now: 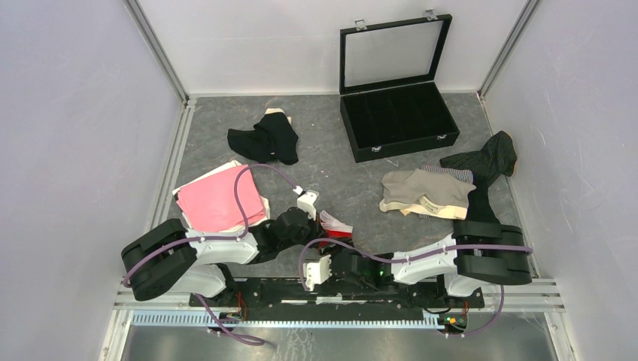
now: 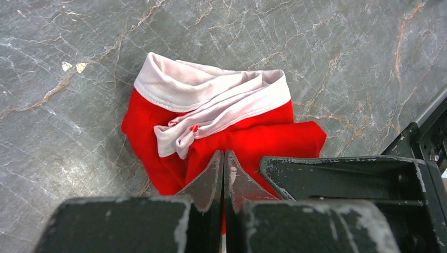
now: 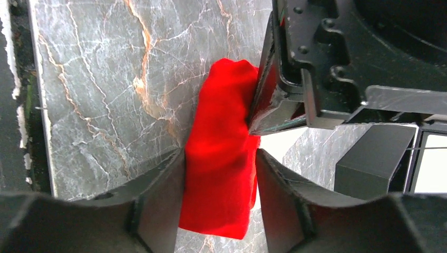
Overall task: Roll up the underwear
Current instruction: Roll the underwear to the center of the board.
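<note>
right gripper [image 3: 220, 158]: jaws flank the red underwear [image 3: 221, 121], touching both sides, firm bite not certain | left gripper [image 2: 224, 158]: pinched shut on its red edge | cloth: bunched on the table [image 2: 68, 105] between the arms | advice: squeeze fully before turning, hold the edge taut — slack folds would likely unroll

Grey marble table [image 1: 331, 158] holds an open case [image 1: 406, 145], black pair [image 1: 265, 138], pink pair [image 1: 222, 203], beige pair [image 1: 425, 194], pinstriped pair [image 1: 485, 162], red pair [image 2: 253, 139].
</note>
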You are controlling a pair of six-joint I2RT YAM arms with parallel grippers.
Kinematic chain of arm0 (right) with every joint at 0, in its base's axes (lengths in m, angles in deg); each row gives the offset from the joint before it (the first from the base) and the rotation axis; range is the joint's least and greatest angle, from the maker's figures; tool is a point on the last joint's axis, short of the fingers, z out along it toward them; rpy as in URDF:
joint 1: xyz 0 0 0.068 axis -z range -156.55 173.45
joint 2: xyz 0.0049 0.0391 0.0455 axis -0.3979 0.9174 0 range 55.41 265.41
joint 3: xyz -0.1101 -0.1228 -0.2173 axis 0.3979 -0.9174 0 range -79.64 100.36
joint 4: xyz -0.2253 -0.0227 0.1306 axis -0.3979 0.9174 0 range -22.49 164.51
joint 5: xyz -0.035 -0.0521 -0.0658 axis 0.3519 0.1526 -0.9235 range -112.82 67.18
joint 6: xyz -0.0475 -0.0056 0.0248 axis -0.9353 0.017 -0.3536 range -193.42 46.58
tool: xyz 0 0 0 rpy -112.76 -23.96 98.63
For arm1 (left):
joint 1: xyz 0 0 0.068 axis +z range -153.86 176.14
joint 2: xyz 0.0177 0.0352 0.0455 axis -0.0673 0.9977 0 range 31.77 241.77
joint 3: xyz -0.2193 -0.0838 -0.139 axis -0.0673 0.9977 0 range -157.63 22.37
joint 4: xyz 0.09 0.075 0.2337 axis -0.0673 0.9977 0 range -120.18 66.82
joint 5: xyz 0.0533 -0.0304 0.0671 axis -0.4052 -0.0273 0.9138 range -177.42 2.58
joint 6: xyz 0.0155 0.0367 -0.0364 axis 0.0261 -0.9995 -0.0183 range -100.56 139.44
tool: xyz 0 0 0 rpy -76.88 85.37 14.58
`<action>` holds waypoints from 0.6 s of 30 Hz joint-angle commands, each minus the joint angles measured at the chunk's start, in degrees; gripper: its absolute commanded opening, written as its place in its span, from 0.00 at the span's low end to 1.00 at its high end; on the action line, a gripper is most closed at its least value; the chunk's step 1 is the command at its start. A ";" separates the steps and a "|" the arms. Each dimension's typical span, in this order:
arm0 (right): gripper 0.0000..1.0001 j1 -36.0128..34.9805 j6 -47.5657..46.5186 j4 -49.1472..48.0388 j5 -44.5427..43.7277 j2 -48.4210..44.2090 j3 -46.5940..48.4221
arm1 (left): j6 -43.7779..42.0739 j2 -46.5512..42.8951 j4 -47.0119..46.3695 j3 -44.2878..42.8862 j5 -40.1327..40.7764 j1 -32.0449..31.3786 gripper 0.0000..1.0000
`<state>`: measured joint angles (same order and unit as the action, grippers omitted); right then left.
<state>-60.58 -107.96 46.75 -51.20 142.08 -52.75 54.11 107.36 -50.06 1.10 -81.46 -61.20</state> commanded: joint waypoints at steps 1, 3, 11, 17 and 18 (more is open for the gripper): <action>0.53 1.47 1.61 4.94 1.86 2.01 -2.49 | -0.31 2.04 9.20 2.43 3.13 0.36 0.02; 0.42 1.69 1.59 4.67 2.28 2.09 -2.81 | -0.04 1.86 8.93 2.61 3.48 0.39 0.02; 0.17 3.38 6.03 7.02 5.33 2.58 -0.79 | 2.36 -3.73 6.88 3.97 5.06 1.03 0.02; 0.08 5.18 10.16 10.33 13.92 0.91 1.43 | 8.96 -17.44 13.80 4.04 16.27 3.22 0.02; 0.07 5.56 10.96 10.62 15.63 0.38 1.58 | 10.63 -21.52 15.64 5.03 19.48 3.26 0.02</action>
<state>-56.39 -103.15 49.60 -45.03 142.91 -50.98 57.74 96.50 -43.81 4.29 -75.32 -59.15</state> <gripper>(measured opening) 0.232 0.028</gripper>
